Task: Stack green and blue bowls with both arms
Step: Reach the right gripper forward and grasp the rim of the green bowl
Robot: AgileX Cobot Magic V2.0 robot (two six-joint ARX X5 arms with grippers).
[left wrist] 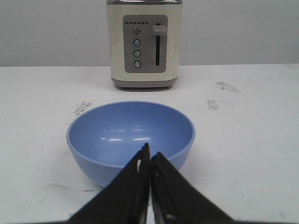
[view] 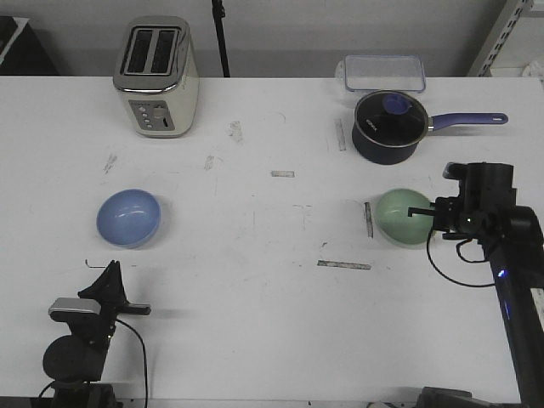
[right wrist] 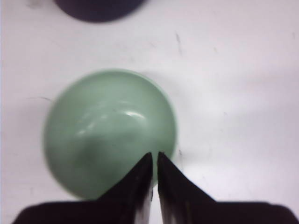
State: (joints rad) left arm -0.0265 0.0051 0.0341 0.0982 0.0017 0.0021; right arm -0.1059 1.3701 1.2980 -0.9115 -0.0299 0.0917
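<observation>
The blue bowl (view: 128, 218) stands upright on the white table at the left. My left gripper (view: 110, 267) is low, near the table's front edge, a short way in front of it. In the left wrist view the blue bowl (left wrist: 131, 135) lies just beyond the left gripper (left wrist: 150, 152), which is shut with nothing in it. The green bowl (view: 403, 216) stands at the right. My right gripper (view: 416, 212) hangs over its right part. From the right wrist the green bowl (right wrist: 110, 130) is seen from above, with the right gripper (right wrist: 154, 155) shut and empty over its rim.
A cream toaster (view: 157, 76) stands at the back left, straight behind the blue bowl (left wrist: 142, 44). A dark blue saucepan (view: 389, 127) with a glass lid and a clear lidded box (view: 384, 72) stand behind the green bowl. Tape strips (view: 344, 265) mark the table.
</observation>
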